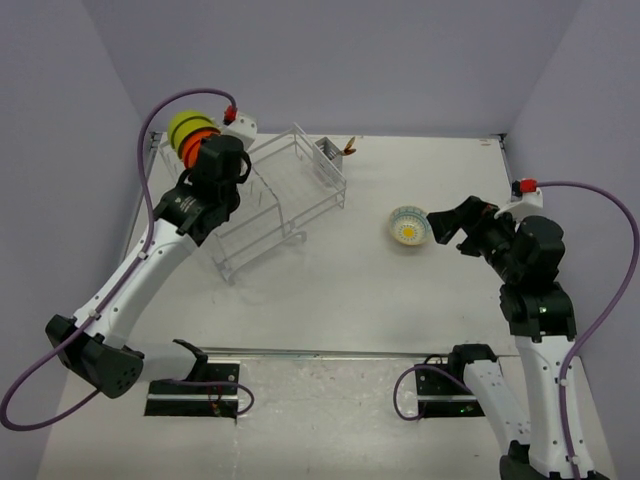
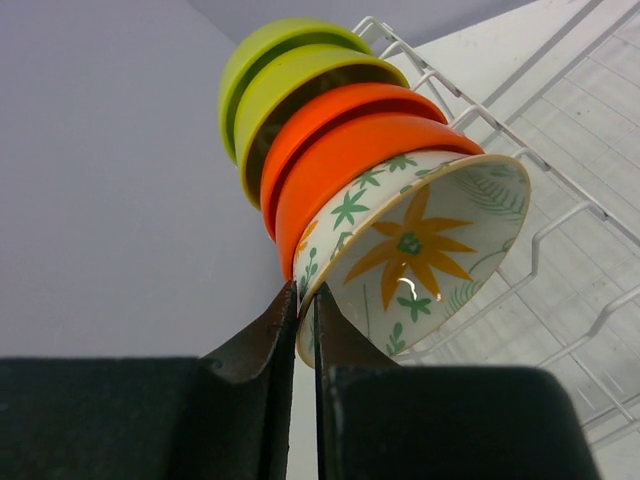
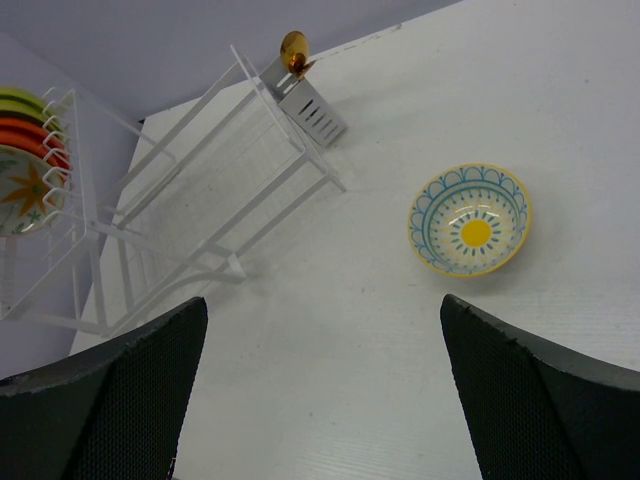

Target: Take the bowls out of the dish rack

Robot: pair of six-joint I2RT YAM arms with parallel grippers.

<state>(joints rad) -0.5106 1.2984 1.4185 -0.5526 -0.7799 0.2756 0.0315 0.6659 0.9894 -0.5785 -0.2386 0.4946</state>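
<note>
The rack (image 1: 285, 190) is made of thin white wire, with upright dividers and a small grey slotted basket (image 1: 328, 160) at its far end. It stands on the white matt desk (image 1: 350, 290), on the left side. At the rack's far-left corner five round bowls stand on edge, packed closely one behind the other. There are two lime-green ones (image 2: 290, 50) at the back, then two glossy orange ones (image 2: 350, 130), and in front a cream flower bowl (image 2: 420, 250). This front bowl has green leaves on the outside and a big orange flower inside, and its glaze is shiny.

The left pincer (image 2: 305, 310) is black, with flat fingers. They are drawn narrow and pinch the lower rim of the flower bowl — one finger inside the rim, one outside. The bowl leans against the orange one behind it.

A sixth bowl, the blue bowl (image 3: 470, 218), lies on the desk well apart from the rack, mouth up. It has blue arches around a yellow centre. The right pincer (image 3: 322, 305) is spread wide and holds nothing — the blue bowl is just beyond its right finger.
</note>
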